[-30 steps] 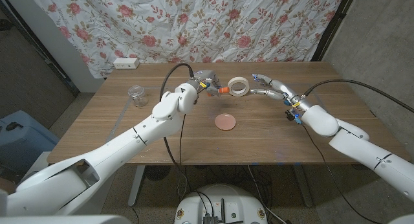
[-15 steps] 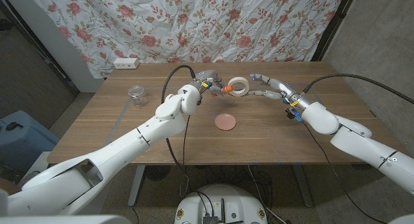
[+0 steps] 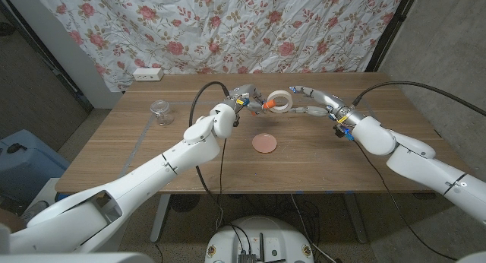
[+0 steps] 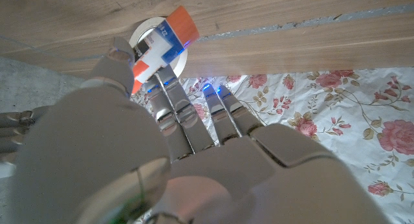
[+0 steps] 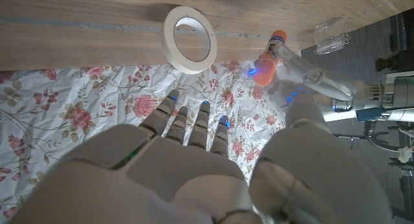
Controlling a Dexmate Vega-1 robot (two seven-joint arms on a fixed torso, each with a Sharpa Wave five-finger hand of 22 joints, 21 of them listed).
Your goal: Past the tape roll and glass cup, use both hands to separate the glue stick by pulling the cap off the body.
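One glue stick [image 3: 263,106], held off the table in the left hand [image 3: 244,98], just beside the tape roll [image 3: 280,101]. Orange at both ends, white and blue label around the middle, as seen from the left wrist [image 4: 160,48]. Long axis roughly level in the head view, orange tip pointing toward the tape roll and the right hand [image 3: 310,102]; from the right wrist the tube [image 5: 267,59] shows its orange end nearest, pinched between the left hand's fingers [image 5: 304,72]. Left hand grasping the tube between thumb and fingers [image 4: 173,98], other fingers stretched out alongside.

One tape roll, cream-coloured, standing on edge with its hole facing the camera in the head view; from the right wrist [image 5: 189,38] a pale ring on the wood. Right hand on the far side of the tape roll from the glue stick, fingers spread and reaching toward the roll, holding nothing; whether a fingertip touches the roll cannot be told.

One glass cup [image 3: 160,111], clear, well apart from the tape roll toward the robot's left. One round pinkish disc [image 3: 264,143] on the table, nearer the robot than the tape roll. One white power strip [image 3: 148,74] at the far edge, beyond the cup. One wooden table [image 3: 364,164], with a flowered cloth [image 3: 250,27] hanging behind it.
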